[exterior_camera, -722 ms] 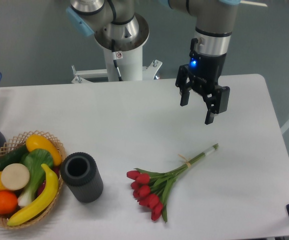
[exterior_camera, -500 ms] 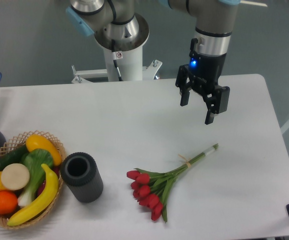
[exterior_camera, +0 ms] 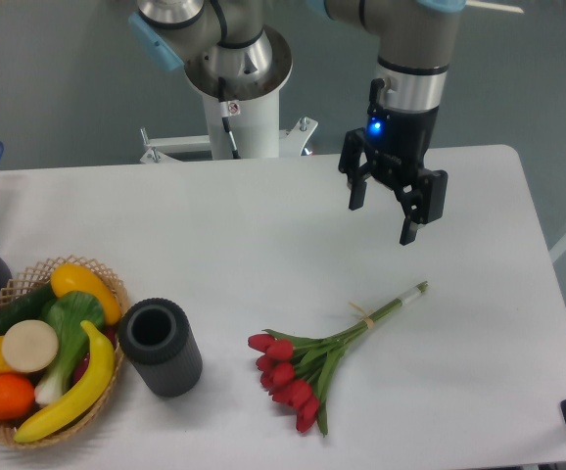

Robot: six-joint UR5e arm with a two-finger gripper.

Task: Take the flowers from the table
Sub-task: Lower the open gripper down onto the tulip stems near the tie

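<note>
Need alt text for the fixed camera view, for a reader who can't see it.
An open gripper hangs above a white table, empty, behind a bunch of red tulips, the flowers, lying flat. At left stand a dark cylinder and a basket of produce.

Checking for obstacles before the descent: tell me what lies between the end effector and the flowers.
Nothing: in the fixed camera view, only bare white table shows between the open end effector and the flowers.

The flowers [exterior_camera: 317, 367] lie on the table [exterior_camera: 263, 235], right of the cylinder [exterior_camera: 160, 347] and basket [exterior_camera: 28, 406].
</note>
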